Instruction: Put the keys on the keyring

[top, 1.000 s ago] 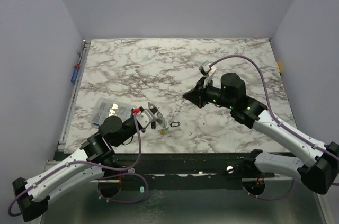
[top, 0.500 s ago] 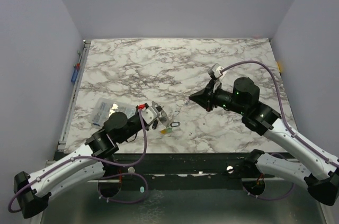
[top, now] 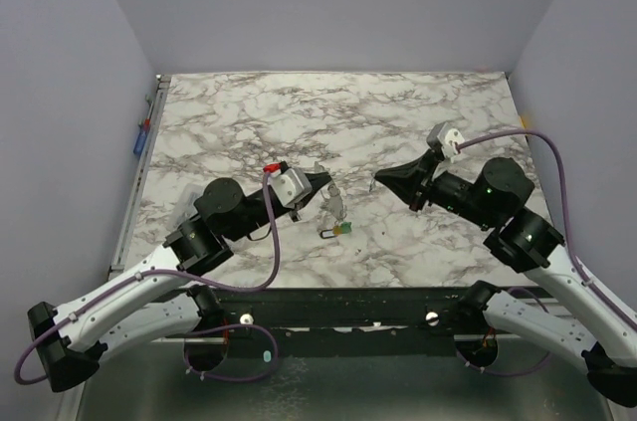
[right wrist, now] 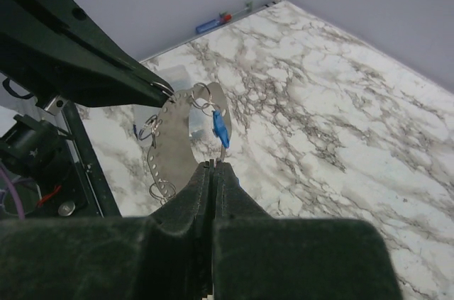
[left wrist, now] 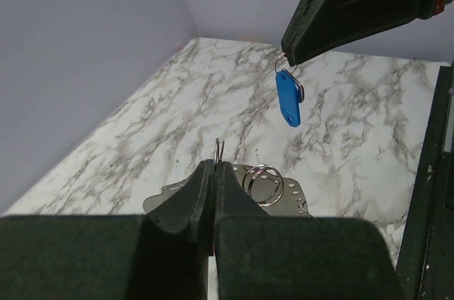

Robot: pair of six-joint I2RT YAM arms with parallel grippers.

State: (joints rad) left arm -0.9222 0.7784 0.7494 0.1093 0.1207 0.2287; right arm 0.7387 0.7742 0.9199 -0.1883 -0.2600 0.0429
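Note:
My left gripper (top: 325, 180) (left wrist: 214, 163) is shut on a thin wire loop of the keyring (right wrist: 170, 145). The keyring is a silvery crescent with small split rings, and it hangs below the jaws above the table (top: 336, 204). My right gripper (top: 377, 180) (right wrist: 216, 163) is shut on the small ring of a blue-tagged key (left wrist: 289, 98) (right wrist: 220, 128). It holds that key in the air close to the keyring, facing the left gripper. A green and yellow key (top: 344, 229) hangs from the keyring above the marble.
A small black oval ring (top: 325, 234) lies on the table below the hanging green and yellow key. Blue and red items (top: 140, 139) sit on the rail at the table's left edge. The black front rail (left wrist: 425, 193) runs along the near edge.
My left gripper has risen higher above the table and moved right and back, with the keyring now hanging from it. My right arm has drawn back to the right.

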